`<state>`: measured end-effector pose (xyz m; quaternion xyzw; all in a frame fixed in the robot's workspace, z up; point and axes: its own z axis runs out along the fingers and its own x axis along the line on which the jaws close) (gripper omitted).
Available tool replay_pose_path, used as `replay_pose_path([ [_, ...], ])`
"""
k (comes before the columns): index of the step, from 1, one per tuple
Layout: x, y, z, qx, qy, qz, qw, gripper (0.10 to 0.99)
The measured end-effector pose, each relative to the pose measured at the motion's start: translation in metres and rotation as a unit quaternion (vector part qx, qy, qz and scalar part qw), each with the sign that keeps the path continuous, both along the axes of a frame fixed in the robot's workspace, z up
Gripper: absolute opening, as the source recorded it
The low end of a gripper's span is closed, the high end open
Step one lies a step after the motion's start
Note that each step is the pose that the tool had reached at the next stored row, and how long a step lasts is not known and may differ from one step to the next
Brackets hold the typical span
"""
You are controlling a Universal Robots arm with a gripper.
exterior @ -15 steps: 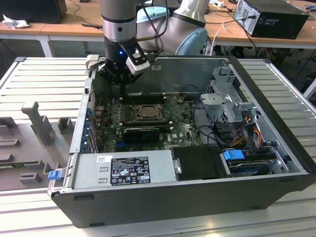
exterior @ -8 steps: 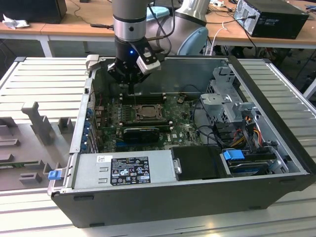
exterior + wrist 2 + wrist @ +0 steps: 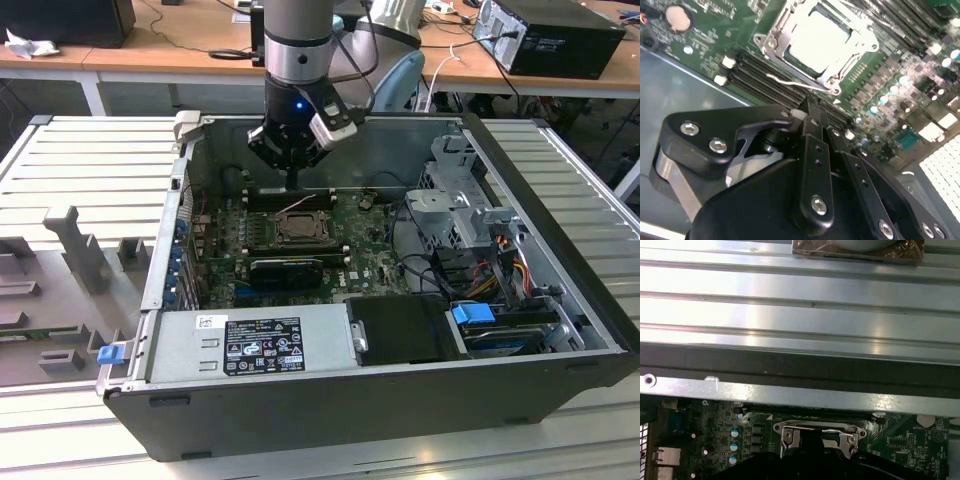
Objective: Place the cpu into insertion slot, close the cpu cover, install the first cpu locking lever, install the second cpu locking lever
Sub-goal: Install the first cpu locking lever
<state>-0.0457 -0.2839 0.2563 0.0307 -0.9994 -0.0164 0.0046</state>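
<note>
- We see the black two-fingered gripper (image 3: 291,182) hanging inside the open dark-grey computer case (image 3: 420,405), its jaws closed together on nothing.
- The small pale square cpu (image 3: 816,39) sits in the silvery-rimmed square insertion slot (image 3: 281,232) on the green circuit board (image 3: 710,35).
- The thin silvery metal cpu cover (image 3: 774,44) lies flat, framing the chip.
- A thin wire lever (image 3: 790,81) lies just beside the socket, near the fingertips.

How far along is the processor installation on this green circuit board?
Done: the small pale square cpu is seated, and the thin silvery metal cpu cover lies closed over it. In hand: the black gripper, shut, hovers beside a thin wire lever that looks unlatched. Left: locking the levers.
</note>
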Motion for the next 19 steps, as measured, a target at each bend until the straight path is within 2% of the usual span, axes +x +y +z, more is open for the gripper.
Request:
replay_pose_path([
  [2, 0.0004, -0.0005, 0.0, 0.002, 0.0001, 0.0, 1.0, 0.106],
  [3, 0.0007, -0.0006, -0.0001, 0.0113, 0.0, -0.001, 0.9999, 0.106],
  [4, 0.001, -0.0005, -0.0002, 0.0274, 0.0, -0.002, 0.9996, 0.106],
  [5, 0.0014, -0.0006, -0.0005, 0.0384, 0.0, -0.003, 0.9993, 0.106],
  [7, 0.0015, -0.0008, -0.0041, 0.0382, -0.0007, -0.006, 0.9993, 0.106],
  [13, 0.0026, -0.0024, -0.0182, 0.038, -0.0008, -0.006, 0.9993, 0.106],
  [15, 0.006, -0.0039, -0.023, 0.0379, -0.0008, -0.006, 0.9993, 0.106],
  [19, 0.0129, -0.004, -0.0267, 0.0378, -0.0008, -0.006, 0.9993, 0.106],
])
